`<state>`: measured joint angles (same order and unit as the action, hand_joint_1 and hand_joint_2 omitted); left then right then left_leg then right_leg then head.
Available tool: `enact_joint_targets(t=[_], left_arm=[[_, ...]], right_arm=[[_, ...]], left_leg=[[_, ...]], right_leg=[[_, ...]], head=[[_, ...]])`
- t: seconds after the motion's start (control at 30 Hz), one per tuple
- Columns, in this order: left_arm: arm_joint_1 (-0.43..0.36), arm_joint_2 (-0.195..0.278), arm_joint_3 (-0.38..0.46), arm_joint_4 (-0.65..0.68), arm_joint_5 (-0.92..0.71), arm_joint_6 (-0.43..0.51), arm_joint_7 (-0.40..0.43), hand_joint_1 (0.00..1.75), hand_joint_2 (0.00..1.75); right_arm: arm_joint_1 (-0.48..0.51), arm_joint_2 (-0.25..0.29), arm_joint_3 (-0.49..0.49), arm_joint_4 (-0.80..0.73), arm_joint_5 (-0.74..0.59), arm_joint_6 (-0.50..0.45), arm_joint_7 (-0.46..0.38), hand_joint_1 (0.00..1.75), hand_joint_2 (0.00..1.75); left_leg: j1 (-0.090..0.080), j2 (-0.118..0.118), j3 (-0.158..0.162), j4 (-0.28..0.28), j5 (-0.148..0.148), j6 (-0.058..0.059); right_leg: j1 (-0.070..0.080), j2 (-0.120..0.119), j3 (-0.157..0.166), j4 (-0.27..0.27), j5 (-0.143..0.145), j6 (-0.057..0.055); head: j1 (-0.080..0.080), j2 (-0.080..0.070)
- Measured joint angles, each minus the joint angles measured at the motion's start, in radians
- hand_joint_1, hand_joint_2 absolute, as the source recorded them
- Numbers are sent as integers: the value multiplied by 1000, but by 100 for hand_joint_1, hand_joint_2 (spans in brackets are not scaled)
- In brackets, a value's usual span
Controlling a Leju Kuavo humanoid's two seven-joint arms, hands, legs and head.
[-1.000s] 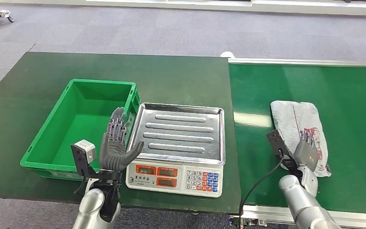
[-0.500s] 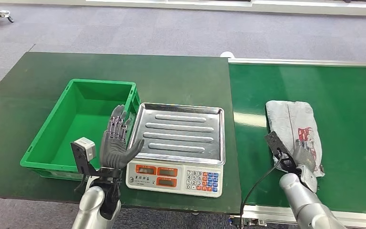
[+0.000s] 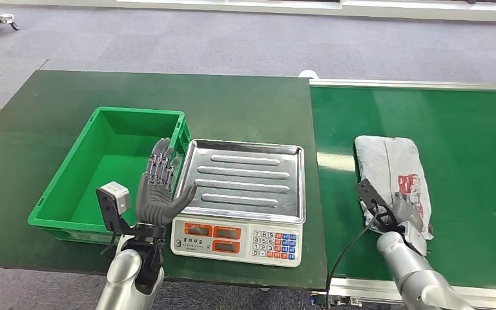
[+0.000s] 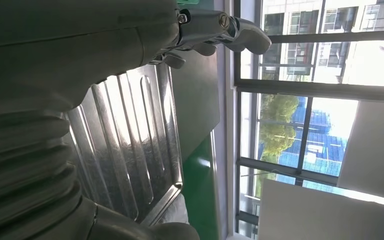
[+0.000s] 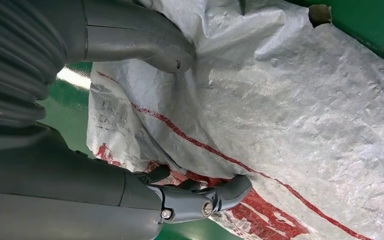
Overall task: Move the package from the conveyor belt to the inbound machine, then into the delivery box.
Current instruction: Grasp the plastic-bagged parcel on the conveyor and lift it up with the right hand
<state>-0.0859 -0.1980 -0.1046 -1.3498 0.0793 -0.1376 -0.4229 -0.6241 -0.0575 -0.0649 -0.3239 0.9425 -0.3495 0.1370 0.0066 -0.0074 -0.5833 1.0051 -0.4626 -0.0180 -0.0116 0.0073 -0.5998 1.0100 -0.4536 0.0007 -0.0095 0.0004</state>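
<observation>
The conveyor belt (image 3: 465, 129) is carrying the grey package (image 3: 391, 168) (red print showing). The right hand (image 3: 405, 210) is resting on its near end, fingers (image 5: 220, 192) and thumb spread against the wrapper without closing. The left hand (image 3: 158, 194) is hovering fully spread, holding nothing, between the green delivery box (image 3: 71, 174) and the scale (image 3: 245, 187).

The crinkled grey plastic package (image 3: 392, 169) bore red stripes and print, across the scale from a bright green plastic crate (image 3: 110, 169).
</observation>
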Motion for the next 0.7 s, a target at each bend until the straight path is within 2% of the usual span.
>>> enact_joint_targets(t=[0.37,0.4,0.5,0.53,0.7], left_arm=[[1,0,-1,-13,0,3,6,0,175],[1,0,-1,-13,0,3,6,0,175],[1,1,-1,-14,0,3,8,0,175],[1,1,-1,-14,0,3,8,0,175],[0,2,-9,-14,0,3,15,0,175]], right_arm=[[0,6,0,12,-4,13,0,0,175],[0,6,0,13,-4,15,0,14,175],[0,8,-2,15,-12,31,-4,145,175],[0,8,-5,15,-17,41,-7,175,175],[-1,10,-23,16,-31,76,-14,175,175]], left_leg=[[0,0,0,0,0,0],[0,0,0,0,0,0],[0,0,0,0,0,0],[0,0,0,0,0,0],[0,0,2,0,0,0]], right_leg=[[0,0,0,0,0,0],[0,0,0,0,0,0],[0,0,0,0,0,0],[0,0,0,0,0,0],[0,0,2,0,0,0]], head=[[0,0],[0,0],[0,0],[0,0],[0,0]])
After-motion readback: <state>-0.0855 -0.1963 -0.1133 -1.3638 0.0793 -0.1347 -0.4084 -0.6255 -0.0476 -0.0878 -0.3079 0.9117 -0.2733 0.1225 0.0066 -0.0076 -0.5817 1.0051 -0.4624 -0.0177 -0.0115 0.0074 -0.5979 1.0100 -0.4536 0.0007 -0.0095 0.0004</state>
